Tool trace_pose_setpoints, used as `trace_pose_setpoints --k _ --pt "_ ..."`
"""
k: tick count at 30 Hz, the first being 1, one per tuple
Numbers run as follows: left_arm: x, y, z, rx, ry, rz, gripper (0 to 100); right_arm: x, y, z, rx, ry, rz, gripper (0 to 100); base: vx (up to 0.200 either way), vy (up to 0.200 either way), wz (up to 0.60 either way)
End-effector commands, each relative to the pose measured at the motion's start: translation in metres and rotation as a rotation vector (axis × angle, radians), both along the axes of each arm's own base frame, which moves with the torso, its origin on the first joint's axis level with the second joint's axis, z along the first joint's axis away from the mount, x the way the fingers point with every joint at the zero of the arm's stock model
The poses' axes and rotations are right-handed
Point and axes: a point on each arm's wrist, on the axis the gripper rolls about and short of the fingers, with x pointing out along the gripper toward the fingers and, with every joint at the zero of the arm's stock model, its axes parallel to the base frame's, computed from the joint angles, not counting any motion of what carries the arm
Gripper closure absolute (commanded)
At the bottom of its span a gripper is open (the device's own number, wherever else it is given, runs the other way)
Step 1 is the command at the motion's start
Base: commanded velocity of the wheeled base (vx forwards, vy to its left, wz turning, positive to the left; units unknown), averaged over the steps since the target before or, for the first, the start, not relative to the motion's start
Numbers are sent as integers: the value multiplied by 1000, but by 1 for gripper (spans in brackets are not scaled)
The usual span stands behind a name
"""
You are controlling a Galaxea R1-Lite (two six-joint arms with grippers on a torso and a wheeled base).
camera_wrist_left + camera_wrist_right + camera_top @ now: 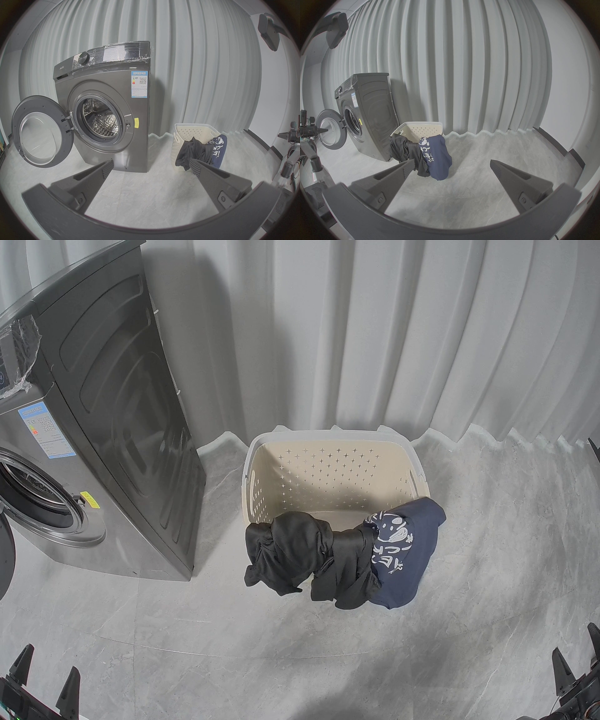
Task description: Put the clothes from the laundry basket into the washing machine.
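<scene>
Ahead of both claws in the head view, the laundry basket [331, 435] stands on the floor. A black garment [290, 549] and a navy printed T-shirt [409, 549] are draped over its near rim. The bundle's long axis runs side to side, across the line of approach. The left claw [49, 671] and the right claw [575, 649] are both raised high, well apart from the clothes, with fingers spread wide and empty. The T-shirt looks somewhat nearer the right claw, and the black garment hangs toward the left one.

From the left wrist, the washing machine [106, 109] stands ahead of the wide-open left claw [150, 164] with its door [40, 131] swung open. The basket is farther off, toward the right finger.

From the right wrist, the T-shirt [436, 154] hangs ahead of the gaping right claw [452, 162], toward its left finger. The black garment [401, 147] lies beyond it on the machine's side. My guess is the right arm has the straighter reach.
</scene>
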Motion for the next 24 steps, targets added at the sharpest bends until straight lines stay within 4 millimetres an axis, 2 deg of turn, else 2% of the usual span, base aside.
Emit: trace_pose_setpoints --k 1,19,24 --pt "0 0 -4 0 4 1 0 0 0 -5 -1 1 1 0 0 -200 0" --pt "0 0 -4 0 4 1 0 0 0 -5 1 1 1 0 0 0 0" --pt "0 0 -4 1 4 1 0 0 0 -5 -1 1 1 0 200 0 0"
